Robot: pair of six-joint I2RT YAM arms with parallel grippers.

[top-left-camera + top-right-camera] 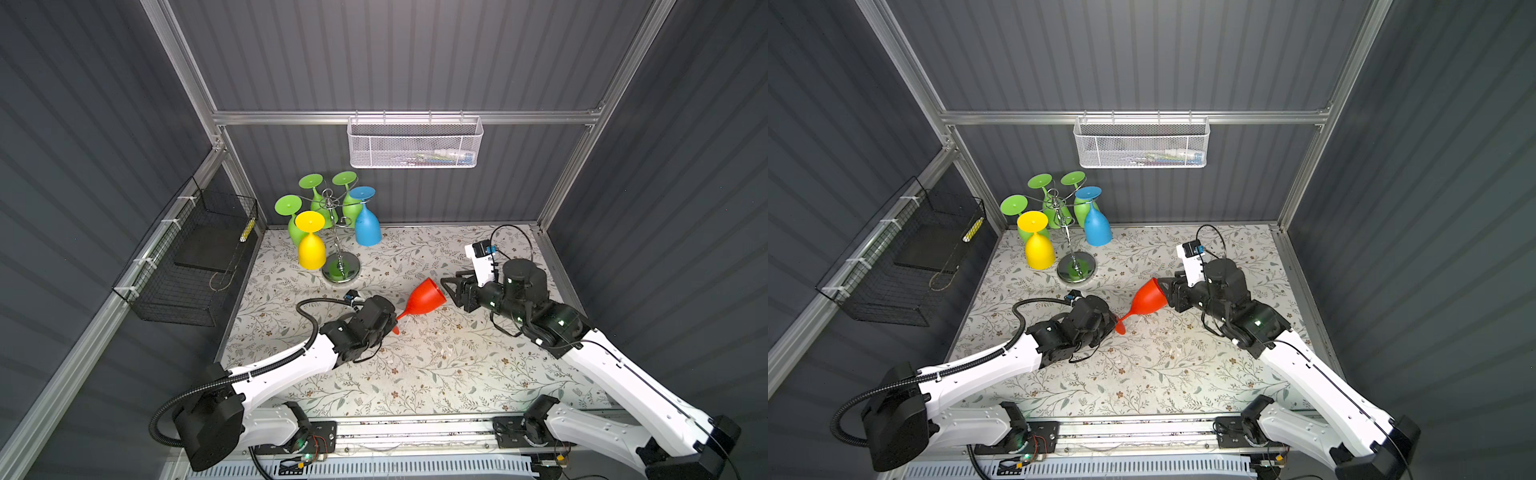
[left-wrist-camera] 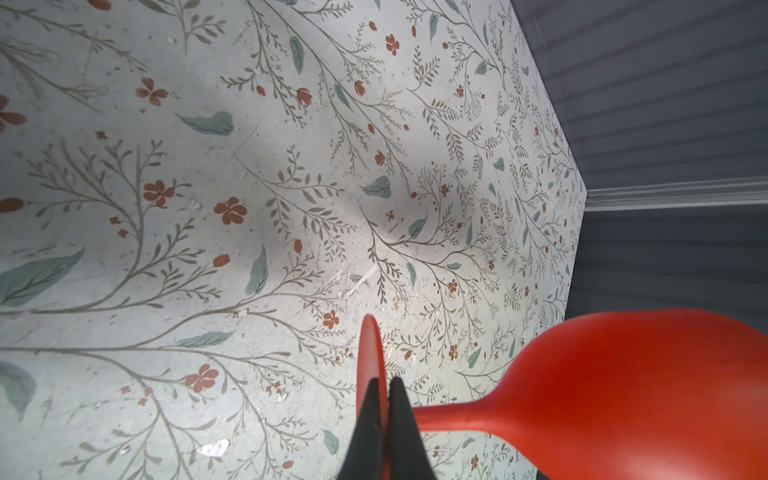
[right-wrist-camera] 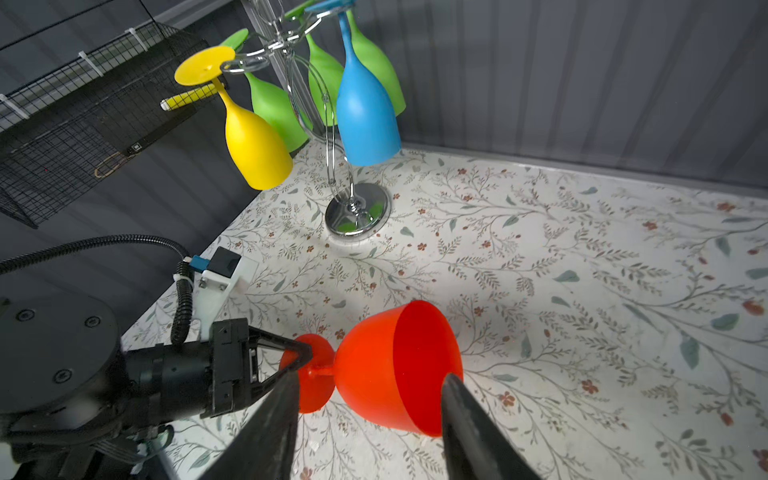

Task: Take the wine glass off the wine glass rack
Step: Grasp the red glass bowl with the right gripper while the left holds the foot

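Closest to the lens, in the left wrist view, the left gripper (image 2: 384, 380) pinches the foot disc of the red wine glass (image 2: 623, 395) between narrow jaws. Top views, left to right: black wire basket (image 1: 166, 307) on the side wall; wine glass rack (image 1: 349, 272) at the back-left of the table (image 1: 415, 374), carrying 3 green glasses (image 1: 294, 235), 1 yellow glass (image 1: 311, 249) and 1 blue glass (image 1: 368, 228), all inverted; red wine glass off the rack, lying sideways over mid-table, mouth toward the right gripper (image 1: 448, 291), whose jaws stand apart at the rim; contact cannot be told.
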